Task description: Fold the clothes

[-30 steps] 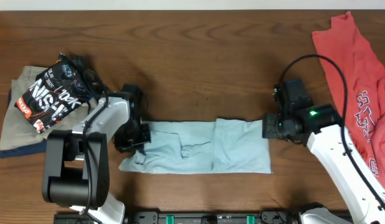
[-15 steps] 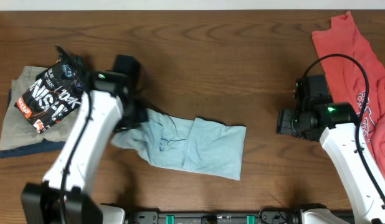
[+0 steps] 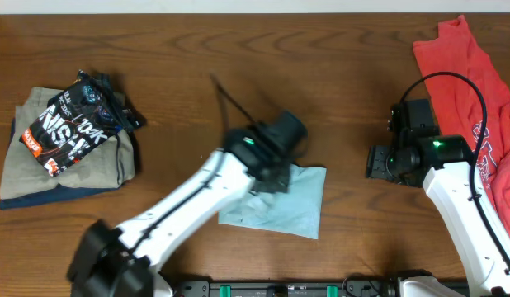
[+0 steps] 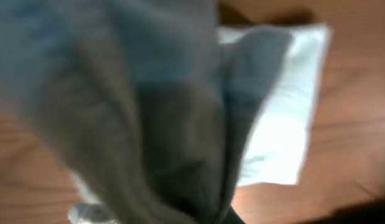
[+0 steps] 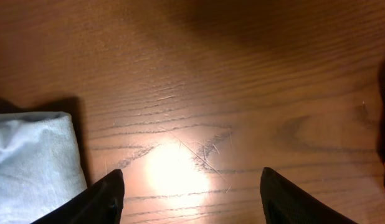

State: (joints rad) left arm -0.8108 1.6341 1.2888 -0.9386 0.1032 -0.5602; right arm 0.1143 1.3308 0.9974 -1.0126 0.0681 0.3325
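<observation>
The pale blue T-shirt (image 3: 298, 205) lies on the table (image 3: 238, 58), near the front edge and about in the middle. One part of it is lifted: in the left wrist view this cloth hangs blurred just before the lens, above the flat layer. The left gripper (image 3: 270, 176) is over the T-shirt and holds the lifted cloth; its fingers are hidden. The right gripper (image 5: 191, 177) stands partly open over bare wood, beside the T-shirt's right edge, not touching it. A red shirt (image 3: 474, 82) lies far right. A black printed shirt (image 3: 69, 124) rests on a folded pile (image 3: 24, 177) far left.

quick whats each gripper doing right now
Left gripper: closed on the pale blue T-shirt, fabric draped across its camera.
Right gripper: open, holding nothing.
</observation>
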